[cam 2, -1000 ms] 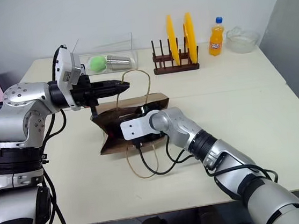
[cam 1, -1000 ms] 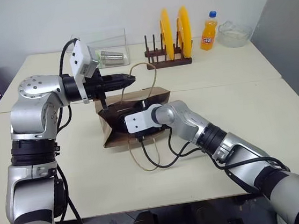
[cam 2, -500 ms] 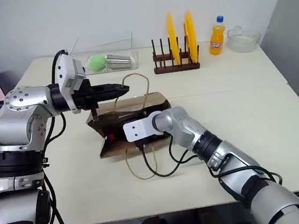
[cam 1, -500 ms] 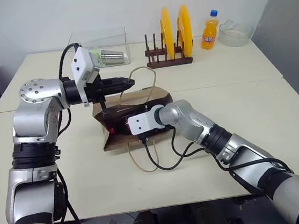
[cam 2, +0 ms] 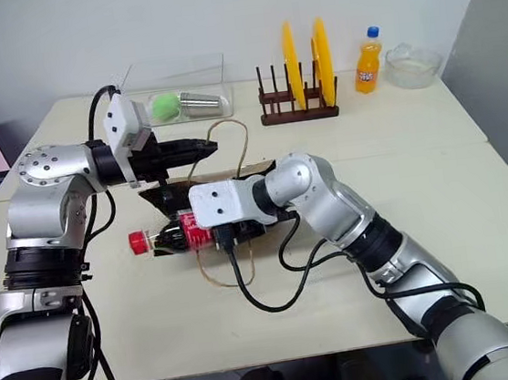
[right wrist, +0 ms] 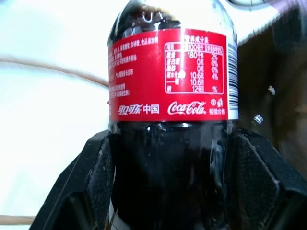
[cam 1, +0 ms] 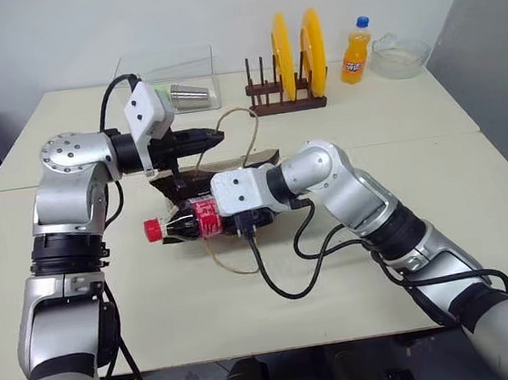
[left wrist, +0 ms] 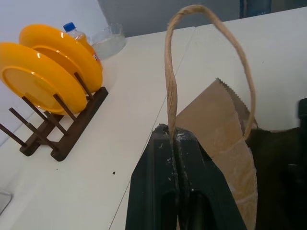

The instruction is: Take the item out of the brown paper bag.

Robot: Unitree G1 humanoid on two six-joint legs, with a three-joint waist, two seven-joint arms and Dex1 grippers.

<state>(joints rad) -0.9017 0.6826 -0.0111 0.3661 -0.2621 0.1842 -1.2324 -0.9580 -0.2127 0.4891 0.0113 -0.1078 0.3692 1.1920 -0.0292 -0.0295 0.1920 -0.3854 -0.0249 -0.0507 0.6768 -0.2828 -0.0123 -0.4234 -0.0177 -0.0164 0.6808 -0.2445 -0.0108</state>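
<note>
Right wrist view showed the right end effector (right wrist: 168, 158) clamping the cola bottle (cam 1: 193, 222) while the left end effector (left wrist: 173, 158) pinched the bag handle (left wrist: 201, 62); a loose clamp risked dropping it.

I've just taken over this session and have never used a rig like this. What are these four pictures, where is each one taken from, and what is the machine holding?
This is a humanoid robot with two arms, each ending in a two-fingered black gripper. The two wide pictures come from a stereo camera on its head, looking down over a cream table. The other two come from cameras on the wrists, looking along each gripper's fingers.

The left gripper is shut on a cord handle of the brown paper bag, holding it up. The right gripper clasps the cola bottle, red cap pointing away from the bag, which sits behind it.

At the back stand a wooden rack with yellow plates, an orange soda bottle, a glass bowl and a clear box holding a metal cup.
</note>
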